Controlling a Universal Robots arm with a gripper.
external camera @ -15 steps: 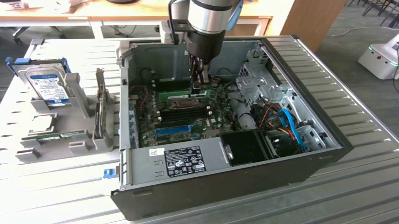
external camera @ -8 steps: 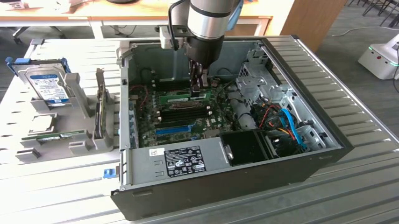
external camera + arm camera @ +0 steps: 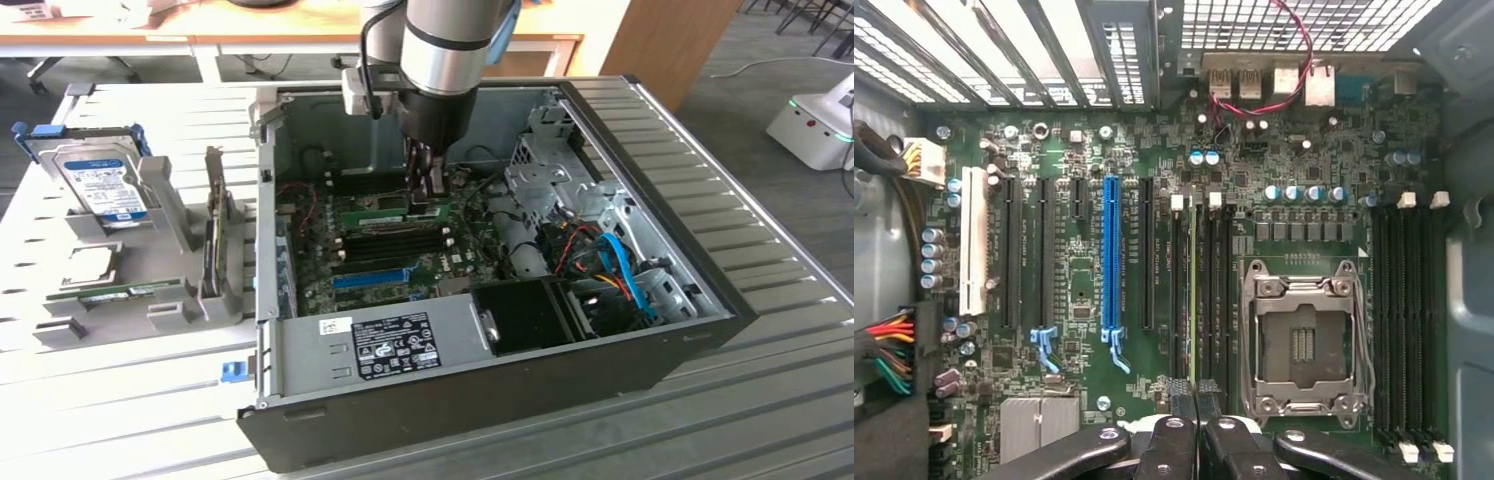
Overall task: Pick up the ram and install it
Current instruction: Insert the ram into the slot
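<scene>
Wrist view | my claw [image 3: 1195,388] pinches the ram [image 3: 1193,290] tight | near: one blue slot [image 3: 1111,255], one white slot [image 3: 975,240], one socket [image 3: 1302,345].

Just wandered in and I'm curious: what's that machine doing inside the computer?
A robot arm reaches down into an open computer case. Its pincer is shut on the ram, a green stick, holding it on edge at the memory slots beside the processor socket. Whether it is fully seated can't be told. A second green stick and a hard drive sit in holders outside the case.
</scene>
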